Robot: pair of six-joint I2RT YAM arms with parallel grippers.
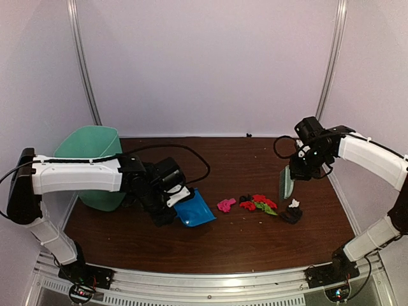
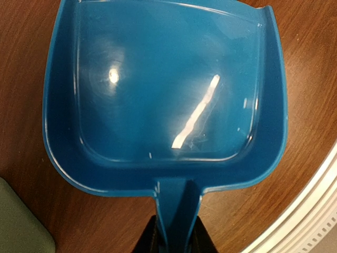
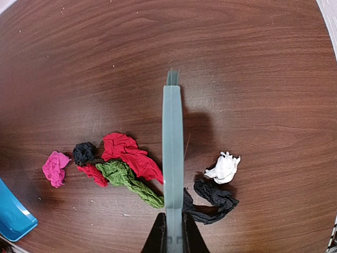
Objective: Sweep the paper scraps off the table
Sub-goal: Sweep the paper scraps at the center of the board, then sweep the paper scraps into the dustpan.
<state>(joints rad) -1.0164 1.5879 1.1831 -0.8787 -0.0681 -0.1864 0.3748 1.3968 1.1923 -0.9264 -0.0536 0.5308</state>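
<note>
Paper scraps lie mid-table: a pink one (image 1: 225,204), red ones (image 1: 262,200), a green one (image 1: 266,208), a white one (image 1: 294,204) and two black ones (image 1: 291,215). In the right wrist view they show as pink (image 3: 55,168), red (image 3: 129,154), green (image 3: 129,182), white (image 3: 224,167) and black (image 3: 210,199). My right gripper (image 1: 299,164) is shut on the pale green brush (image 3: 172,158), held above the table between the red and white scraps. My left gripper (image 1: 167,194) is shut on the handle of the blue dustpan (image 2: 168,95), which is empty and left of the scraps.
A mint-green bin (image 1: 89,162) stands at the table's left edge behind the left arm. The table's silver frame edge (image 1: 210,277) runs along the front. A black cable (image 1: 185,153) loops above the table behind the left gripper.
</note>
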